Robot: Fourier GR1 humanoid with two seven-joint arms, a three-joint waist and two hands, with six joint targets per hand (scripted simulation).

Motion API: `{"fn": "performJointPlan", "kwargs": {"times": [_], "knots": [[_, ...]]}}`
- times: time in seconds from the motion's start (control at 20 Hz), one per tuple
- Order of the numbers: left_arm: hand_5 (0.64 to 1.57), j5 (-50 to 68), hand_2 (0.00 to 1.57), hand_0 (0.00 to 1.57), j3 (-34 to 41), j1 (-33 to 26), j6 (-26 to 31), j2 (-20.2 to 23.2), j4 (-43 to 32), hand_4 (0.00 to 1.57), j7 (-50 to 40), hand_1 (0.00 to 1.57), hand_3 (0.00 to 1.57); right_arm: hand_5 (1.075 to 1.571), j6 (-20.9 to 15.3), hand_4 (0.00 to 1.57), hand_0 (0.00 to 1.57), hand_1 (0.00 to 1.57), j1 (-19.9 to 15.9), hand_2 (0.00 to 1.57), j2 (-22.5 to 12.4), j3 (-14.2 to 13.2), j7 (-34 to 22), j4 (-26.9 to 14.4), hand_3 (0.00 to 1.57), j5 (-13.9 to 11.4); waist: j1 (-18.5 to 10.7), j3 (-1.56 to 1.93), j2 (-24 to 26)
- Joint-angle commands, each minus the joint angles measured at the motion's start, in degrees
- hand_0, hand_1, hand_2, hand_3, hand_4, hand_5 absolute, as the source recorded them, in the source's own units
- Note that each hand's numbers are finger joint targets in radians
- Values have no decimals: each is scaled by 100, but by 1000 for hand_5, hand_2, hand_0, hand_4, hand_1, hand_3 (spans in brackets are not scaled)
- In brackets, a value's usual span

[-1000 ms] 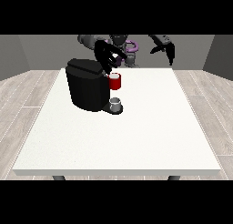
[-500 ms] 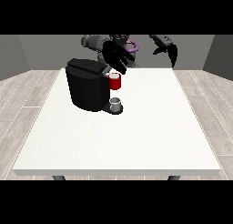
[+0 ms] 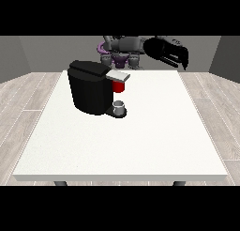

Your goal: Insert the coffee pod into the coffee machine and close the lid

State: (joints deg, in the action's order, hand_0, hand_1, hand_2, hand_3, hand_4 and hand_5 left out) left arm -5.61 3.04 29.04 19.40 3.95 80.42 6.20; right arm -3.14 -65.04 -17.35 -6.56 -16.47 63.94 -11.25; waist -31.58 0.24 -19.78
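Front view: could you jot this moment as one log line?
coffee machine: on white table, lid down | red thing at the machine | robot hand at view's right: raised, off machine

A boxy black coffee machine (image 3: pixel 91 88) stands upright on the left half of the white counter (image 3: pixel 140 141), its grey lid (image 3: pixel 117 75) lying flat and jutting right above a red thing at the machine (image 3: pixel 118 86).

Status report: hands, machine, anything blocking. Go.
Hand at view's right raised above the table's far edge, holding nothing visible. Other hand not seen. Coffee machine with lid down; pod not visible. Grey thing at machine's base.
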Motion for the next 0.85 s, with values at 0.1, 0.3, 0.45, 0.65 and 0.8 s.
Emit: {"fn": "performJointPlan", "kwargs": {"times": [0.1,0.3,0.45,0.65,0.8], "knots": [[1571,46,0,0,8,149,-113,-101,62,318,-142,0,0,1571,-74,101,0,0,-445,0,399,138,315,-454,0,-21,135,-26,-21],[1571,-53,0,0,-114,-216,-19,-26,167,322,9,0,0,1571,-210,0,0,0,-415,0,601,118,674,-623,0,-7,214,-26,107],[1571,61,0,0,156,-546,51,168,-56,258,223,0,0,1571,184,0,0,0,-3,0,905,365,1058,-339,0,183,725,-26,425],[1571,139,0,0,377,-809,-189,128,-71,266,-6,0,0,1571,241,181,0,0,612,0,1448,668,1573,-270,0,237,1135,-25,832],[1571,152,0,0,407,-938,-189,172,-59,266,-39,0,0,1571,209,259,0,0,926,0,1711,853,1851,-294,0,335,1335,-24,1024]]}}
